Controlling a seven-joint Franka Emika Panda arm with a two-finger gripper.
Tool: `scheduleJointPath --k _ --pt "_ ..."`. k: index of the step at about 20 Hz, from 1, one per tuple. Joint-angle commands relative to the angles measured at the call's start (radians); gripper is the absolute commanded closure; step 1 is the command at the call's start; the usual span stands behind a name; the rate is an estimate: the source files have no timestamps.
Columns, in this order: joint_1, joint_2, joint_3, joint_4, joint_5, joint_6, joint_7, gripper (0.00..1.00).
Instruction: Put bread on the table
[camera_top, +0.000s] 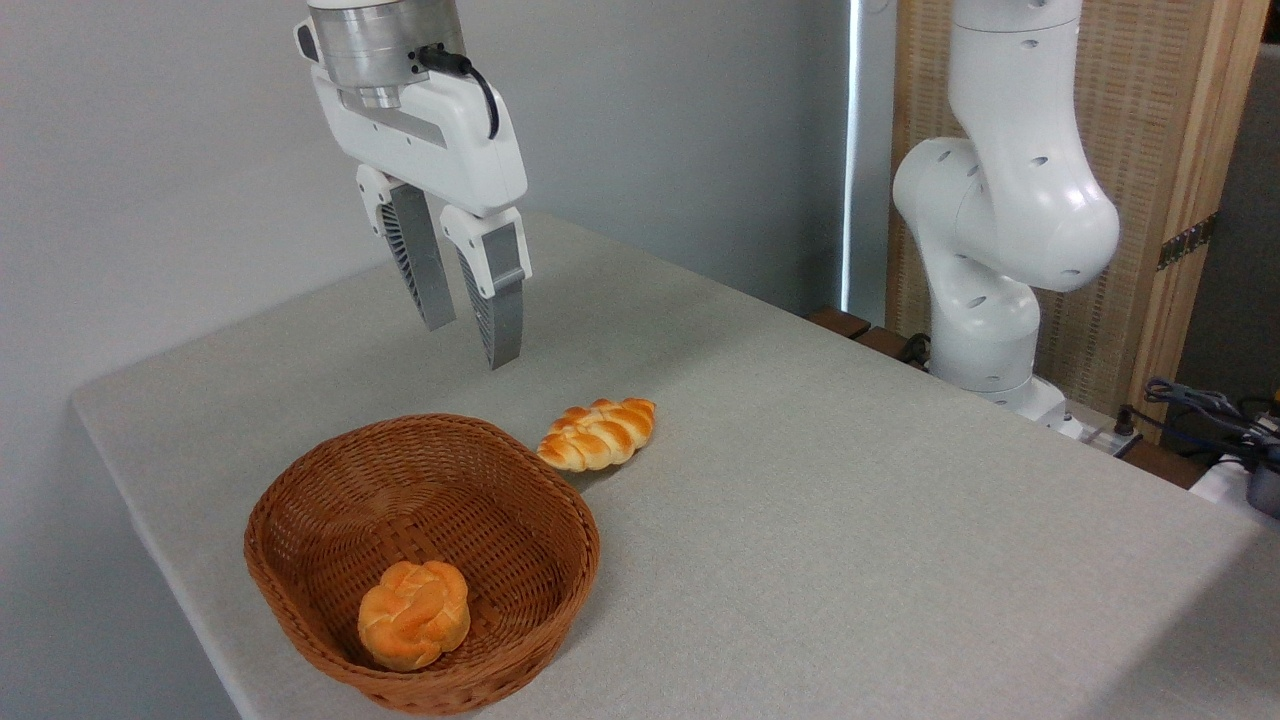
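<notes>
Soft, even, bright light, sharp focus, faint shadows beside the basket (420, 560) and bread (597, 434).

A plain pale grey wall (150, 150) stands behind. At right, a wood-framed woven screen (1150, 150) stands beside a bright vertical light strip (852, 150); cables (1200, 405) lie below.

The Panda arm (1000, 200) is glossy white with rounded joints and small dark screw holes. Its gripper (470, 340) has a silver flange, a black cable and grey ribbed jaws.

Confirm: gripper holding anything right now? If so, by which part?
Nothing held. The gripper hangs open and empty above the table; the bread lies on the table beside the basket.
</notes>
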Motion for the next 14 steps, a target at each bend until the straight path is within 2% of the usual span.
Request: scheduleJointPath --k 1,6,8,10,14 --pt "0.01 0.005 -0.004 0.025 0.013 -0.027 0.008 0.0" --pt "0.011 0.003 -0.001 0.025 0.009 -0.027 0.009 0.0" --pt "0.042 -0.001 -0.015 0.025 0.003 -0.026 0.009 0.0" --pt "0.074 -0.001 -0.059 0.025 0.002 -0.026 0.008 0.0" --pt "0.077 -0.001 -0.061 0.025 0.004 -0.026 0.009 0.0"
